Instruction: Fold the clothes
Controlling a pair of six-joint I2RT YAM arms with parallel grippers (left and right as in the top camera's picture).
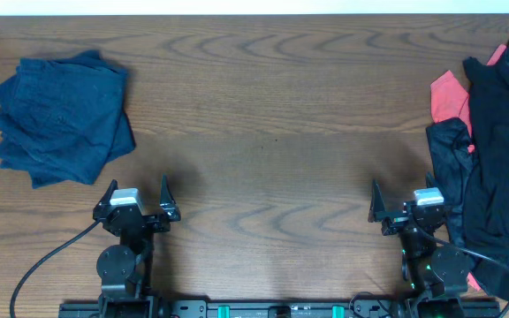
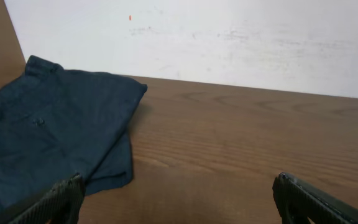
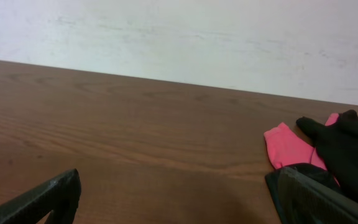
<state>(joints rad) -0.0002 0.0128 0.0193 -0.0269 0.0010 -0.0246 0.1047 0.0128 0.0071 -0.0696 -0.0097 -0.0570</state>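
A heap of limp black clothes [image 1: 502, 150] lies at the table's right edge, with a coral-red piece [image 1: 450, 95] under it. The heap [image 3: 347, 155] and the red piece [image 3: 288, 147] also show in the right wrist view. My right gripper [image 1: 406, 201] is open and empty, just left of the heap's lower part. A folded dark blue garment [image 1: 60, 119] lies at the far left; it also shows in the left wrist view [image 2: 48, 134]. My left gripper [image 1: 137, 196] is open and empty, near the front edge, below and right of the blue garment.
The brown wooden table [image 1: 272, 132] spans the view. A white wall [image 2: 229, 37] stands behind its far edge. A black cable [image 1: 47, 261] runs from the left gripper toward the front left corner.
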